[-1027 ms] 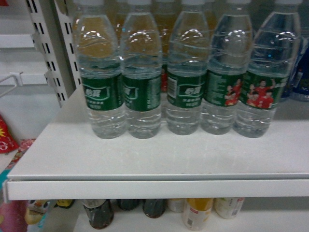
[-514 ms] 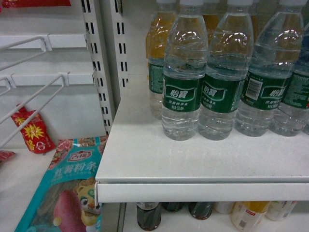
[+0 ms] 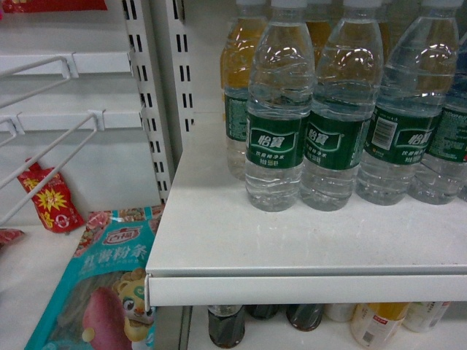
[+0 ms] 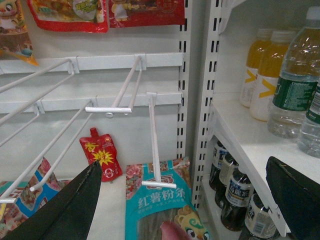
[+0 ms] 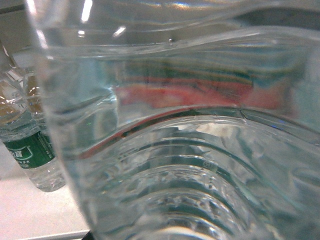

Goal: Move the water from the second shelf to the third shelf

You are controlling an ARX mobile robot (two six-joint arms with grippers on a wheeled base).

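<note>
The head view now sits further left than it did a second ago: then it faced five water bottles square on, and now the shelf post (image 3: 164,95), the wire hooks (image 3: 51,146) and a teal noodle packet (image 3: 102,284) fill its left half, with the water (image 3: 276,138) pushed to the upper right. Against the picture of half a second ago almost nothing differs, so the swing appears finished and the robot settled. The water stands in a tight row on the white shelf (image 3: 292,248), labels touching or nearly so, with the dark cola bottles (image 3: 226,324) on the level below. No arm shows in the head view. The left gripper (image 4: 180,205) hangs beside the shelf's left end, in front of the hooks, its two dark fingers spread wide with nothing between them. The right wrist view is filled by the ribbed clear wall of one bottle (image 5: 175,150), pressed very close to the lens, with another green-labelled bottle (image 5: 30,150) behind it at the left. The right gripper's fingers do not show in any picture, so I cannot tell whether they are closed on that bottle or only up against it. Nor can I tell whether the right arm is at the grasping step or past it, or whether the bottle has left its shelf. With neighbours packed so tight, pulling one out risks toppling the next.
</note>
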